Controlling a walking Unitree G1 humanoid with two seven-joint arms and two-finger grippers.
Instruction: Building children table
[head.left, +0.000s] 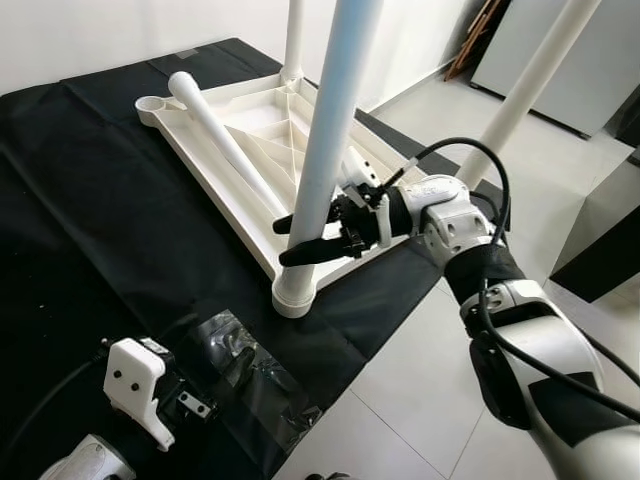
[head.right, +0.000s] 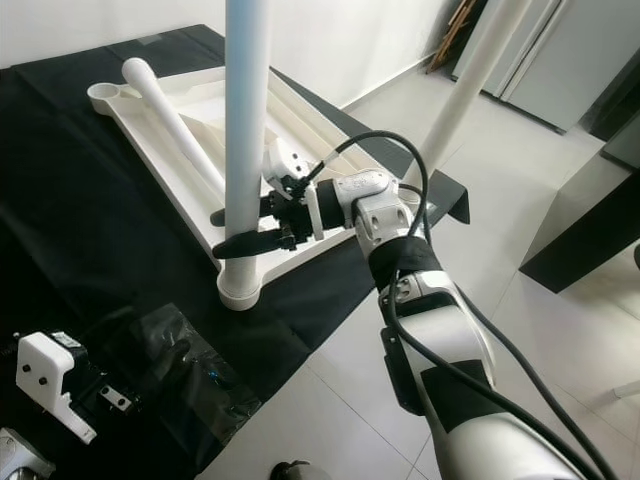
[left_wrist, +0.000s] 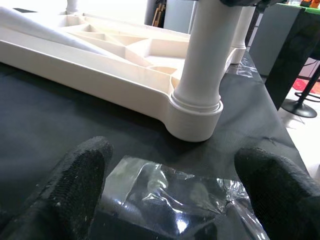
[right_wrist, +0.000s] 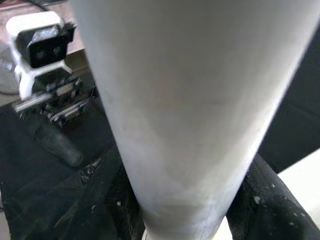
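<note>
A white table top (head.left: 222, 205) lies upside down on a black cloth (head.left: 90, 230). The near white leg (head.left: 335, 110) stands upright in its corner socket (left_wrist: 195, 117). My right gripper (head.left: 290, 242) is shut on this leg low down, one black finger on each side (right_wrist: 260, 200). A loose leg (head.left: 220, 130) lies across the table top. Two more legs (head.left: 530, 85) stand in other corners. My left gripper (left_wrist: 174, 169) is held open near the cloth's front edge, over a crumpled clear plastic bag (head.left: 255, 380), a short way from the socket.
The cloth ends just right of the near socket, where light floor tiles (head.left: 560, 170) begin. A dark cabinet (head.left: 612, 235) stands at the right. A grey panel (head.left: 590, 60) is at the back right.
</note>
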